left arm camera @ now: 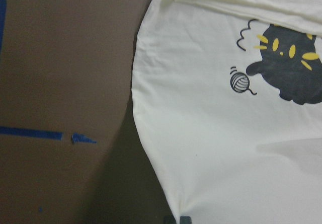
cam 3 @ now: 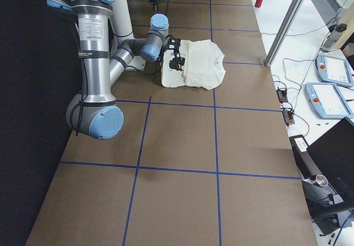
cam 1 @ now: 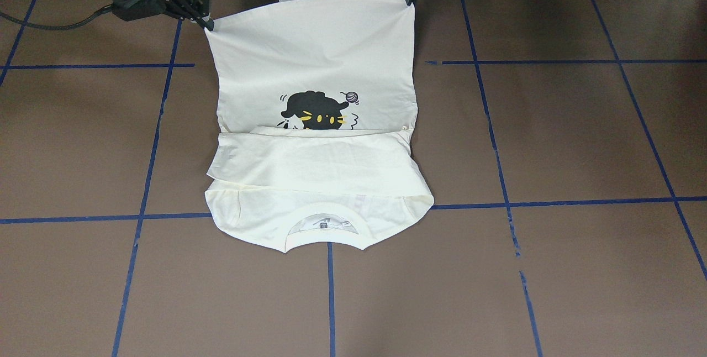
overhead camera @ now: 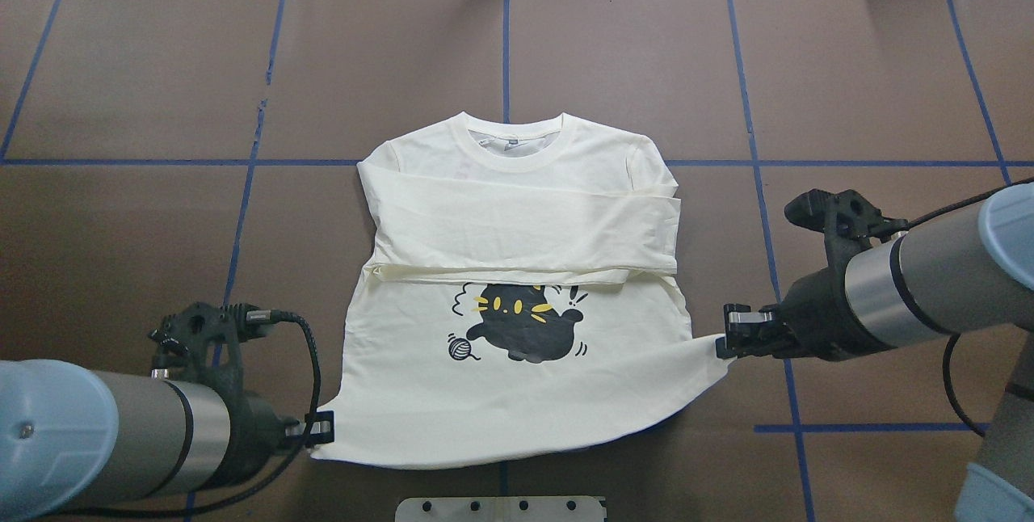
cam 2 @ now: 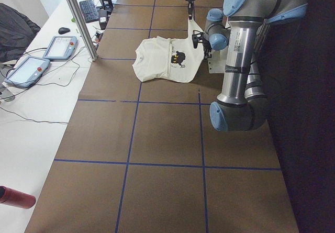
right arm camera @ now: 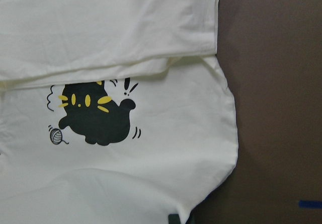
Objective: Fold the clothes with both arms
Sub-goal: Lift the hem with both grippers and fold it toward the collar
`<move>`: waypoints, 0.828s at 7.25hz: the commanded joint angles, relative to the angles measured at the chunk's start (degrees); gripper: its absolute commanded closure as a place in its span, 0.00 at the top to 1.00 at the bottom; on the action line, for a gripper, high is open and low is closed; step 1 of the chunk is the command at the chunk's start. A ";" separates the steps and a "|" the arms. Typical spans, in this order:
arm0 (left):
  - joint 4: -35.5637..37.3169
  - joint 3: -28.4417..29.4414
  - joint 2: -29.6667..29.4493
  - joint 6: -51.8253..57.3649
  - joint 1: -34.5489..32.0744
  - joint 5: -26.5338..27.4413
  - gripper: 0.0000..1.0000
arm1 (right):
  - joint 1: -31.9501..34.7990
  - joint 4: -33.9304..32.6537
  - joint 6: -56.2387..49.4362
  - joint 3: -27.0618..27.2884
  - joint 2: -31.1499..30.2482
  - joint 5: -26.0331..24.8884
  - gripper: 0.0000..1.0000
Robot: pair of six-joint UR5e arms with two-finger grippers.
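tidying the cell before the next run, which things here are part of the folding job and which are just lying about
Job: shirt, left gripper and right gripper, each pinching a hem corner.
Lying about: pendants, keyboard, mouse, red cylinder, all on the side bench.
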 commanded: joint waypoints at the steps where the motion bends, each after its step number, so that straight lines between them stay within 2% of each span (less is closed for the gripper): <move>1: 0.10 3.14 -0.75 5.31 -8.71 -3.42 0.00 | 8.41 -0.05 -3.37 -6.67 5.21 4.07 0.00; 4: 0.10 10.51 -5.92 9.28 -17.42 -3.87 0.00 | 13.69 -0.14 -4.07 -18.18 15.15 4.09 0.00; 6: -0.25 20.07 -12.85 10.69 -21.48 -3.79 0.00 | 16.16 -0.05 -4.42 -26.43 21.12 3.91 0.00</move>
